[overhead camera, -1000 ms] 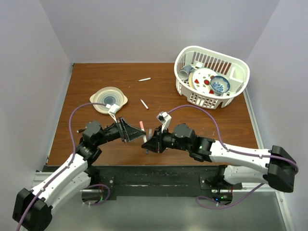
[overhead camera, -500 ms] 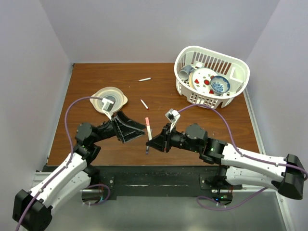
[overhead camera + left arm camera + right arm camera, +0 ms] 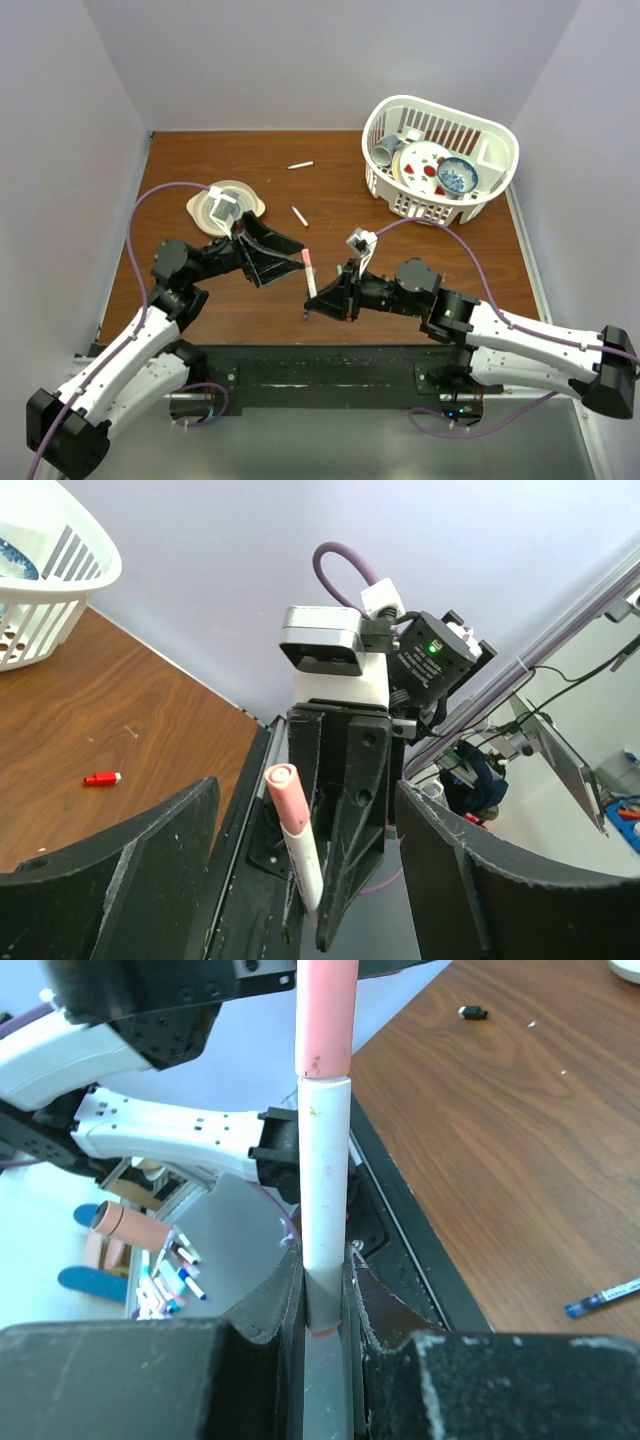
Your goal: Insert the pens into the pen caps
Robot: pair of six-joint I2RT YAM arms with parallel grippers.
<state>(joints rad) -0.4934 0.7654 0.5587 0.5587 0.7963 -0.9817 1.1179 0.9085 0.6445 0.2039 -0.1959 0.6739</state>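
Left tool [image 3: 286,264] is closing in on the white pen [image 3: 325,1180], pink cap [image 3: 328,1010] on.

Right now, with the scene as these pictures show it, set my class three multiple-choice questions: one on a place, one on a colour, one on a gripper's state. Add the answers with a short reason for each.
1. Where does the white basket stand on the table?
A. at the far right
B. at the near left
C. beside the arm bases

2. What colour is the cap on the pen in the right gripper?
A. green
B. pink
C. grey

3. How is the left gripper?
A. open, holding nothing
B. shut on a pen
C. shut on a loose cap

Answers:
1 A: the top view shows it at the far right of the table.
2 B: the right wrist view shows a pink cap seated on the white barrel.
3 A: its jaws stand wide apart on either side of the pen, clear of it.
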